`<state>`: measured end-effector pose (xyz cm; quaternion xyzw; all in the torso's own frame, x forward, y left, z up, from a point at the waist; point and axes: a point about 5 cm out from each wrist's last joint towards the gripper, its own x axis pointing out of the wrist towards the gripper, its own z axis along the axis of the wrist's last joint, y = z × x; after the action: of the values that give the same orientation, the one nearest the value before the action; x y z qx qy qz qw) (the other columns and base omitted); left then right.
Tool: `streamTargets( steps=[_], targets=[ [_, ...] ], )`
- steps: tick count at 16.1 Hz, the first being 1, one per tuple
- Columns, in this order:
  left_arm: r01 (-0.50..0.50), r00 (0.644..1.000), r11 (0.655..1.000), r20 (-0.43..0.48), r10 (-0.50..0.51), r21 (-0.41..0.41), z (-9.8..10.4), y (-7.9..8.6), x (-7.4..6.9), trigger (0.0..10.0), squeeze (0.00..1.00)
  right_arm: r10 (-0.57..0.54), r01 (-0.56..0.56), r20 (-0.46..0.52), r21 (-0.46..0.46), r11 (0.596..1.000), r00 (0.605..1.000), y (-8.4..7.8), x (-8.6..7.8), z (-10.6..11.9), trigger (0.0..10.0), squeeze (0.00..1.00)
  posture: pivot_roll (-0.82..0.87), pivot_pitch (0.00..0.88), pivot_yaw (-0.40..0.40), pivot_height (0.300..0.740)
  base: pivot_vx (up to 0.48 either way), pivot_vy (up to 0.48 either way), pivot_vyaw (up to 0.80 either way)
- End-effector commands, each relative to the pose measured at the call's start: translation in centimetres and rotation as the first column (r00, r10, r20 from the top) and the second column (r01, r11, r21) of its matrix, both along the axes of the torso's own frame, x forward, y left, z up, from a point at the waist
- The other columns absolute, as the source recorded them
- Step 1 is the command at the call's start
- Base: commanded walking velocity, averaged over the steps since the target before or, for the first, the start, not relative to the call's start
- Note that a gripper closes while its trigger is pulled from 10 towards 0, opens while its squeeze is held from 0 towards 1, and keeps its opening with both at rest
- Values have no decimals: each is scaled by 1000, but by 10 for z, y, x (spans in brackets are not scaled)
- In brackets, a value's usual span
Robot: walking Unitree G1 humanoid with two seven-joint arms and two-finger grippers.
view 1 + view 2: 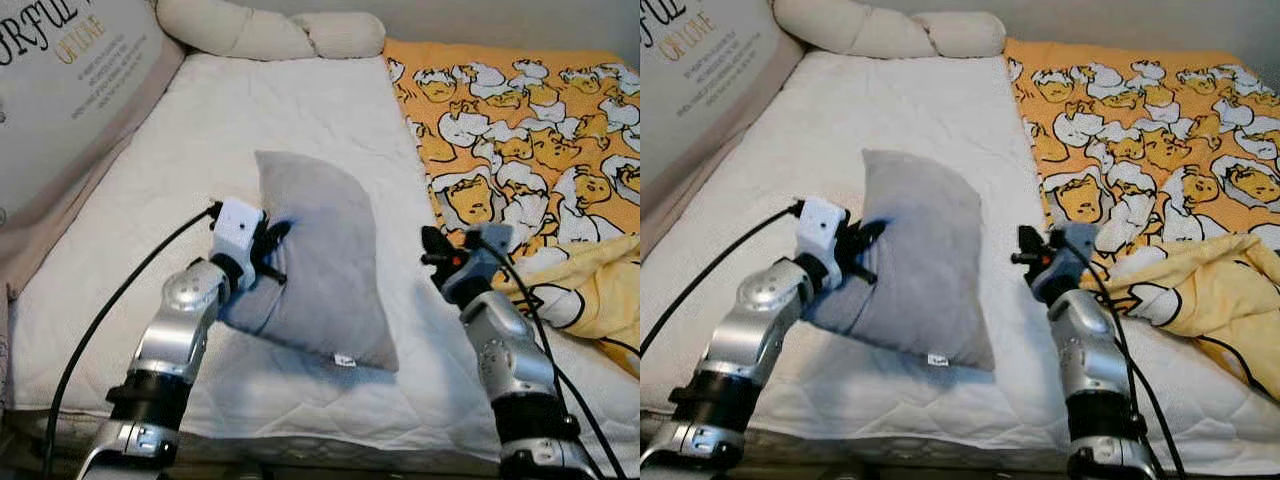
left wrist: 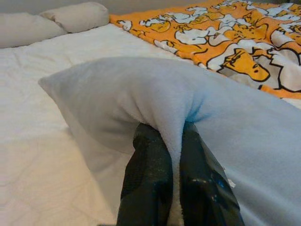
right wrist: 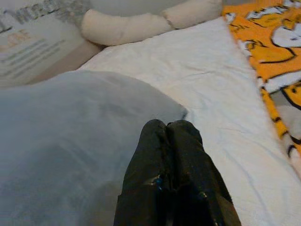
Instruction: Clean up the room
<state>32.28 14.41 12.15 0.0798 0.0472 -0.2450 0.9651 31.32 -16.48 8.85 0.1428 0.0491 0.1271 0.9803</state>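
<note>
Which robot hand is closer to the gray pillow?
The left. The left gripper is pinching a fold of the gray pillow at its left edge. The right gripper, fingers shut, hovers off the pillow's right side, not touching it.

1 grey pillow (image 1: pixel 318 262) was noted on the white quilted mattress (image 1: pixel 300 110), near its front edge. It was soft, roughly rectangular, with a small white tag (image 1: pixel 344 360) at its lower corner. It stood tilted, its left edge lifted and bunched into a fold pinched between the fingers of the left gripper (image 2: pixel 175 141). The pillow lay apart from the orange duck-print blanket (image 1: pixel 520 120).
</note>
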Motion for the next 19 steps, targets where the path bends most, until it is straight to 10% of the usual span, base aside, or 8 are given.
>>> streamTargets(
  steps=[1, 19],
  targets=[
    [-6, 996, 1000, 85, 5, 20, 14, 0, 2, 10000, 0, 1, 0, 6, -31, 1000, 1000, 1, -3, -1, 10000, 0, 22, 0, 3, 740, 0, 311, 0],
    [-62, 995, 996, 83, 57, 66, 11, 9, 4, 10000, 0, 23, -23, -3, -48, 999, 1000, 11, -6, -1, 10000, 0, 46, 0, -17, 740, 0, 360, -141]
  ],
)
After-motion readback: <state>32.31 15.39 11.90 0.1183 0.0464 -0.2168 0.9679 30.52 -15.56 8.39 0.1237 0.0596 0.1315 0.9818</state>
